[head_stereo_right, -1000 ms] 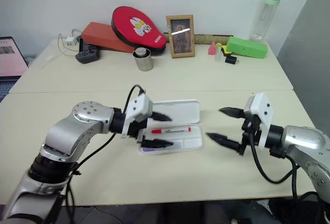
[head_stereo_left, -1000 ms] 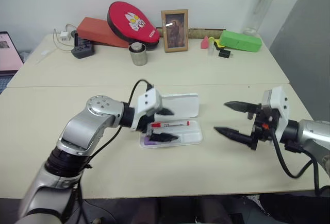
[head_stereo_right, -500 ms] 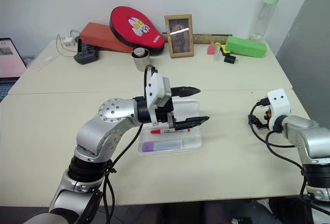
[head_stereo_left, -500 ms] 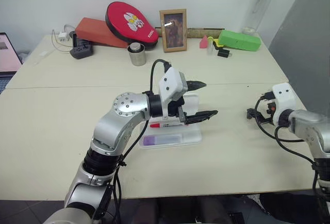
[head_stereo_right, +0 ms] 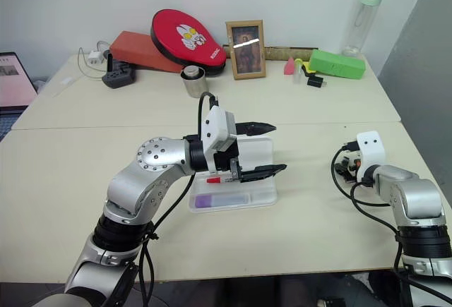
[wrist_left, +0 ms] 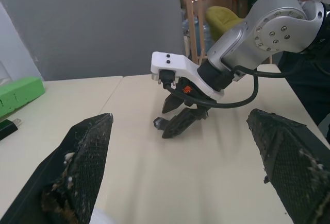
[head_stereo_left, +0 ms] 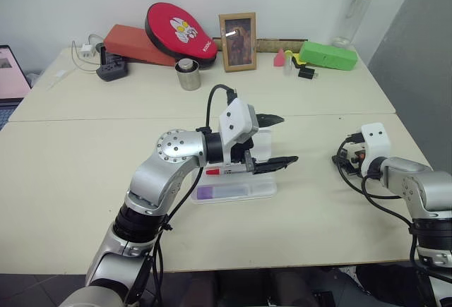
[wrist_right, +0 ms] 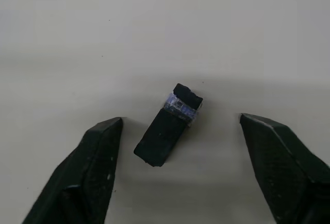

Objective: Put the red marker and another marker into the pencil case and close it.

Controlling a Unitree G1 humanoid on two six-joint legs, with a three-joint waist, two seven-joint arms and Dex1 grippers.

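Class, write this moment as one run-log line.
left gripper: open, above pencil case | red marker, purple marker: inside case | lid: open | right gripper: open, straddling small black piece on table

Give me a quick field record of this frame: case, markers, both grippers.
case: open on the table, lid up behind the tray
red marker: in tray
purple marker: in tray, nearer the robot than the red one
left gripper: open, empty, over the right end of the case
right gripper: open, empty, tips low over the table, right of the case
small black object: on table between right fingers, untouched
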